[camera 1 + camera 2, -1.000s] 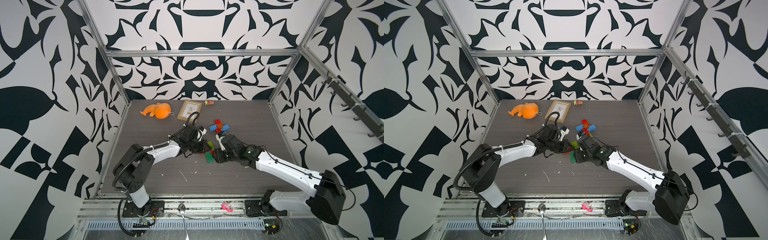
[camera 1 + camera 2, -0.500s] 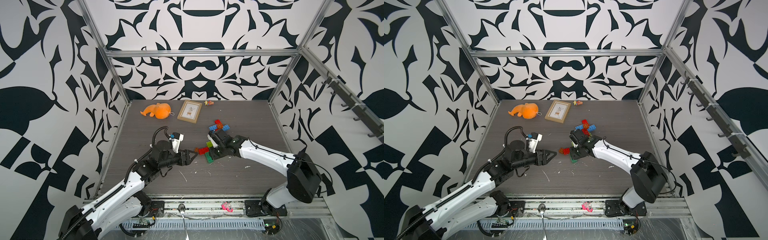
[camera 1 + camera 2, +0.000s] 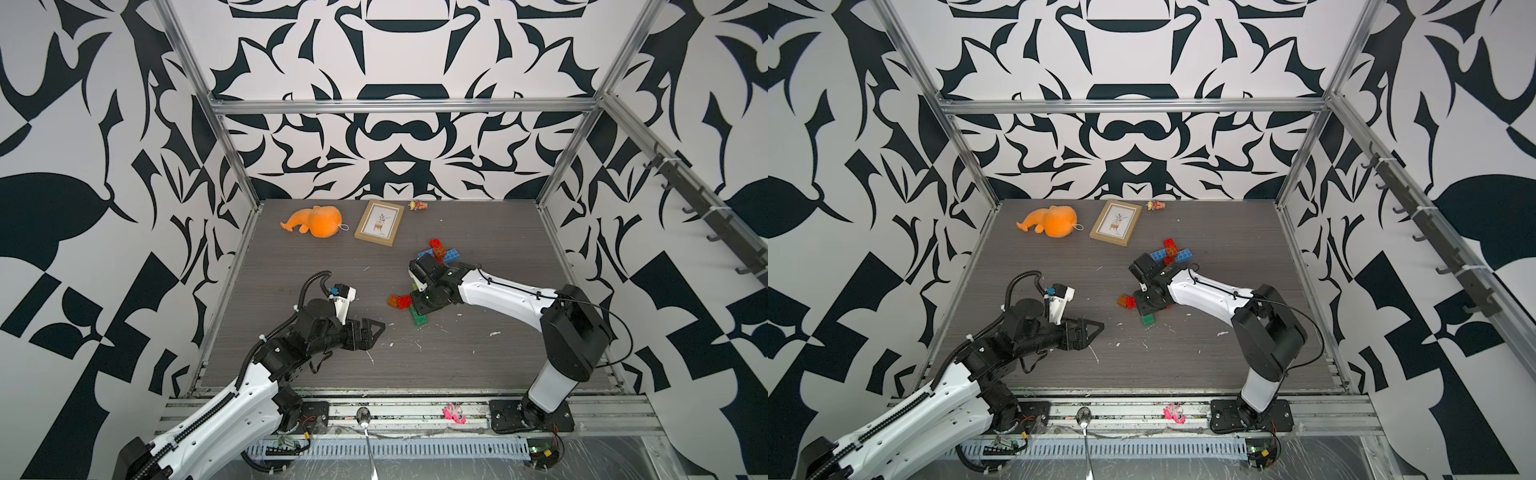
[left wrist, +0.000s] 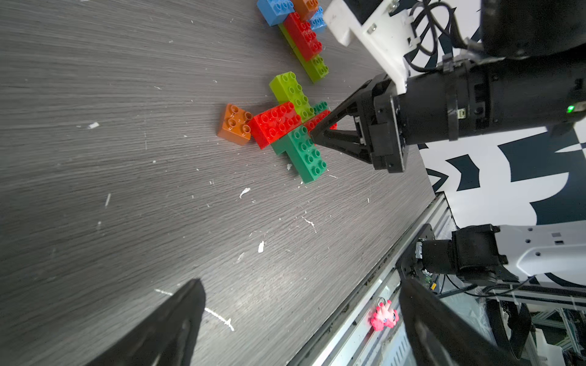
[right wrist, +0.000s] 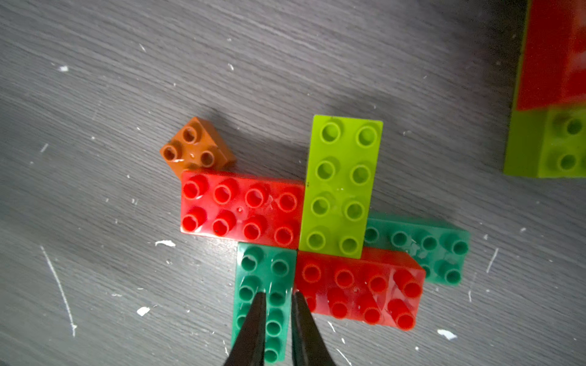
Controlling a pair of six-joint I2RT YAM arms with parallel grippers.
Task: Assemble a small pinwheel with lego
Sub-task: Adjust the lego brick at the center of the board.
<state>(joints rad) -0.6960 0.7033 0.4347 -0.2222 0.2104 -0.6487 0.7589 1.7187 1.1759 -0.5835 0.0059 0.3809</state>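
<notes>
The lego lies mid-table as a flat cluster. In it a red brick (image 5: 241,209) and a lime green brick (image 5: 341,187) sit beside a second red brick (image 5: 358,285) and two dark green bricks (image 5: 253,269) (image 5: 444,247). A small orange-brown brick (image 5: 196,145) touches the first red brick's corner. My right gripper (image 5: 278,294) points down over the near dark green brick (image 3: 419,319), its fingers drawn almost together with only a slit between them. My left gripper (image 4: 301,285) stands wide open and empty near the front left (image 3: 376,334), well apart from the cluster.
A second lego cluster (image 3: 438,253) of blue, red, orange and lime bricks lies just behind the right wrist. At the back are an orange plush toy (image 3: 318,222), a picture frame (image 3: 379,224) and a tiny figure (image 3: 417,205). A pink toy (image 3: 453,412) sits on the front rail.
My left gripper has opened, let go at the cluster and drawn back toward the front left. My right gripper's fingers have closed to a slit above the dark green brick.
</notes>
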